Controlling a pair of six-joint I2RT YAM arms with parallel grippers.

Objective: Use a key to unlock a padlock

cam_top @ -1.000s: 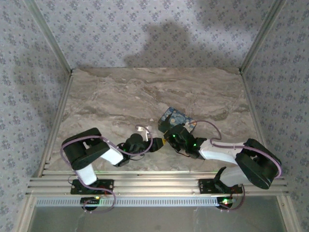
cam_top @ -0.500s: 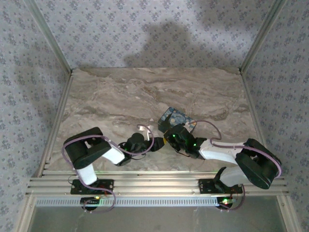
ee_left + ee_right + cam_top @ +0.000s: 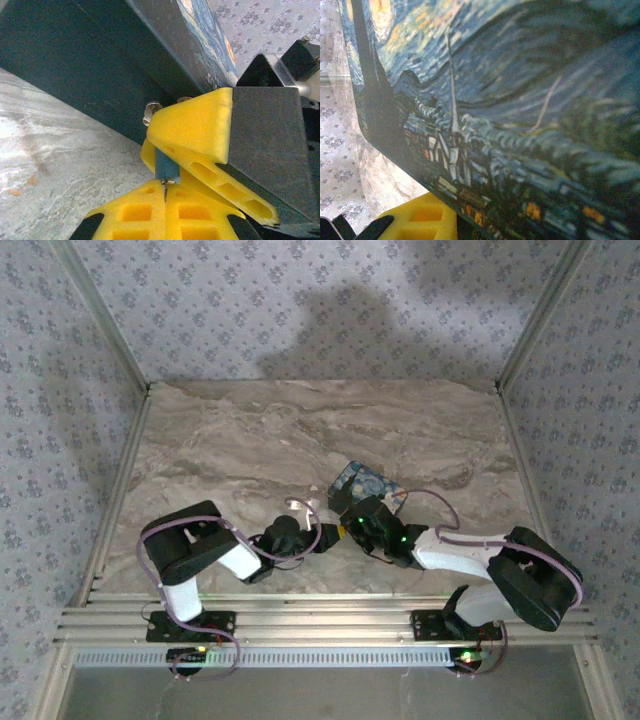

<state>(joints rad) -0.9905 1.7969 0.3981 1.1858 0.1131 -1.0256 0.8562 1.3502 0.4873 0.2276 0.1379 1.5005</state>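
Beneath, marble table (image 3: 60,165); left fingers crowd key (image 3: 166,167) at padlock (image 3: 100,65).

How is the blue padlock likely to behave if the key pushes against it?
The blue padlock looks rigid and flat-faced, so it would probably slide, not roll. The right tool seems clamped on it, which should hold it steady. Its smooth-looking face may be slippery.
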